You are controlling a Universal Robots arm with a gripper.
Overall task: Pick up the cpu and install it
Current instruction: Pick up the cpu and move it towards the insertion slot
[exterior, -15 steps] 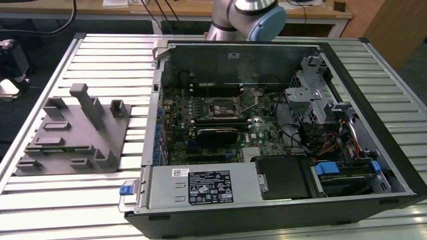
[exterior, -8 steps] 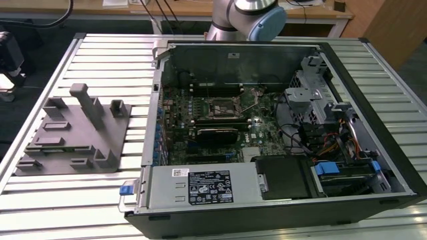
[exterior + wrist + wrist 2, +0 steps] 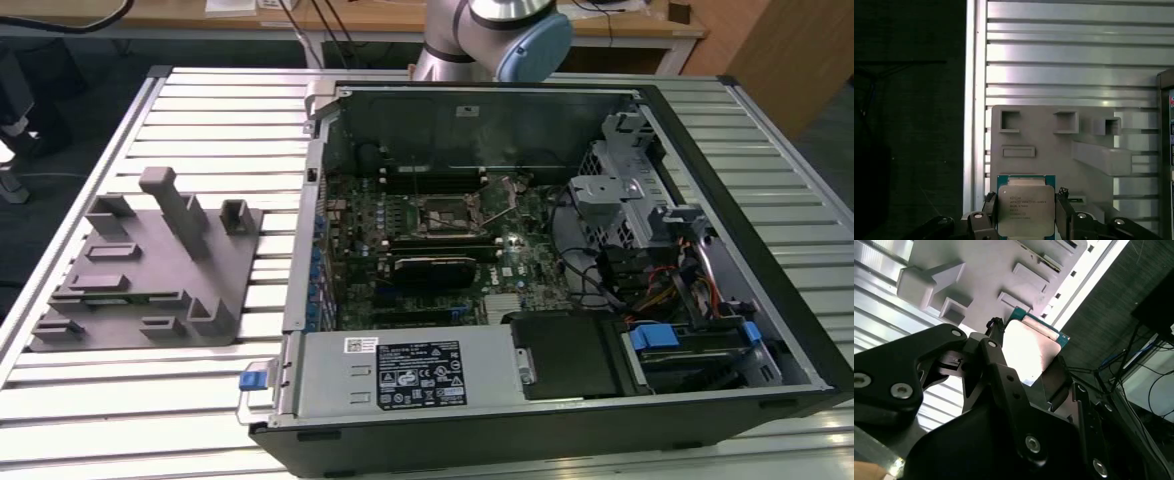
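First wrist view: gripper point(image 3: 1026, 202) has its fingers point(image 3: 990, 207) clamped on the cpu point(image 3: 1026, 214), one on each side edge. Silvery lid faces the camera, green rim pokes out past the fingertips. Grey tray point(image 3: 1044, 145) lies on the slatted table point(image 3: 1054, 50) beyond the fingertips. Exterior view: open computer case point(image 3: 467, 120) sits to the exterior view's right of that tray.

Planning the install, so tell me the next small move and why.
Probably carry the cpu across toward the computer case: the gripper is shut on it above the grey tray, and the socket lies inside the case.
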